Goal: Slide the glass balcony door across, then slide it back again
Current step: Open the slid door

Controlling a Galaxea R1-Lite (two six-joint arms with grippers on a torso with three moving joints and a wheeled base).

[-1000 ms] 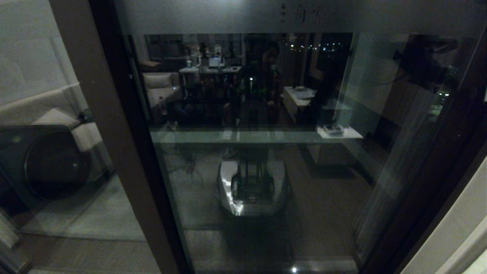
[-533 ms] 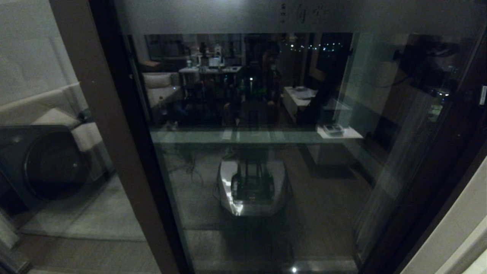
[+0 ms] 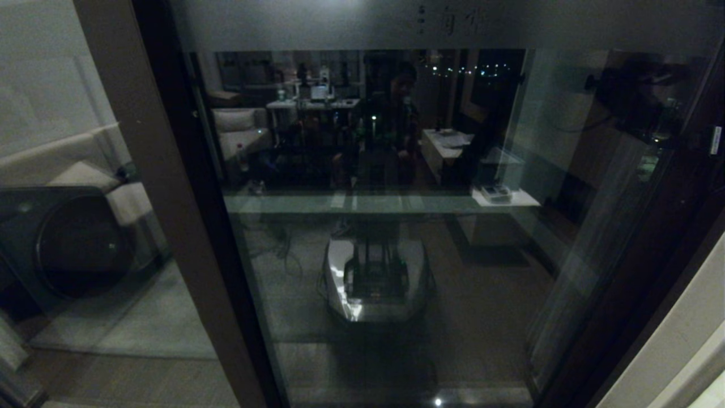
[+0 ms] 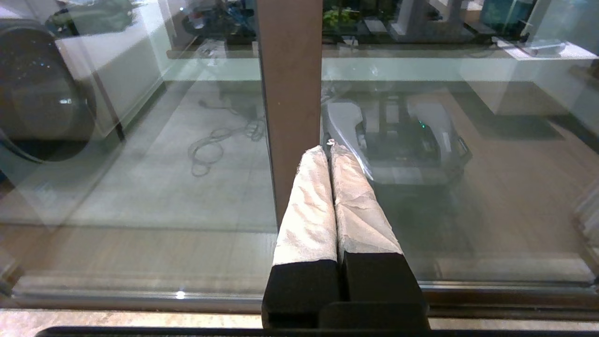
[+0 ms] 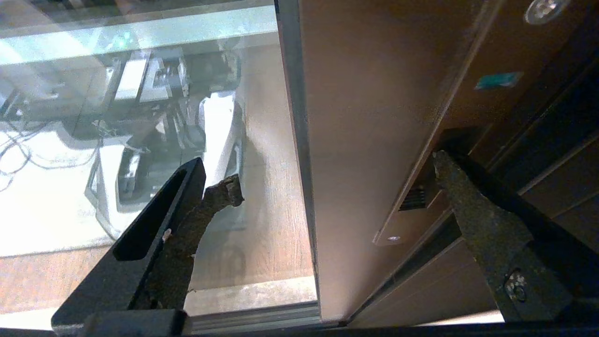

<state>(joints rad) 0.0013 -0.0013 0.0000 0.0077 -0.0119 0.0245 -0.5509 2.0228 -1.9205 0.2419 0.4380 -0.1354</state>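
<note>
The glass balcony door point(image 3: 385, 226) is seen filling the centre of the head view, its frosted top band point(image 3: 430, 25) running across the upper edge. The lit room behind the robot is mirrored in the pane. A plain brown post point(image 3: 164, 204) stands at the door's left side, with a fixed glass panel point(image 3: 68, 170) further left; a dark round-fronted appliance point(image 3: 68, 243) is visible through that panel. The door's dark brown stile point(image 3: 651, 255) lies at the right of the head view, beside a pale wall point(image 3: 679, 345).

In the right wrist view, the right gripper point(image 5: 327, 180) is observed at the stile point(image 5: 374, 117), its jaws held wide apart. One finger point(image 5: 472, 210) is set at the narrow recessed handle slot point(image 5: 421, 187) in the stile's edge; contact appears likely but cannot be confirmed. The other finger point(image 5: 187, 220) is positioned in front of the glass pane, clear of the stile. Small screws point(image 5: 543, 9) are noted on the frame.

In the left wrist view, the left gripper point(image 4: 330, 150) is recorded low, before the brown post point(image 4: 290, 93), its cloth-wrapped fingers point(image 4: 309, 210) pressed together with nothing between them. The door's bottom track point(image 4: 140, 299) is seen just below.
</note>
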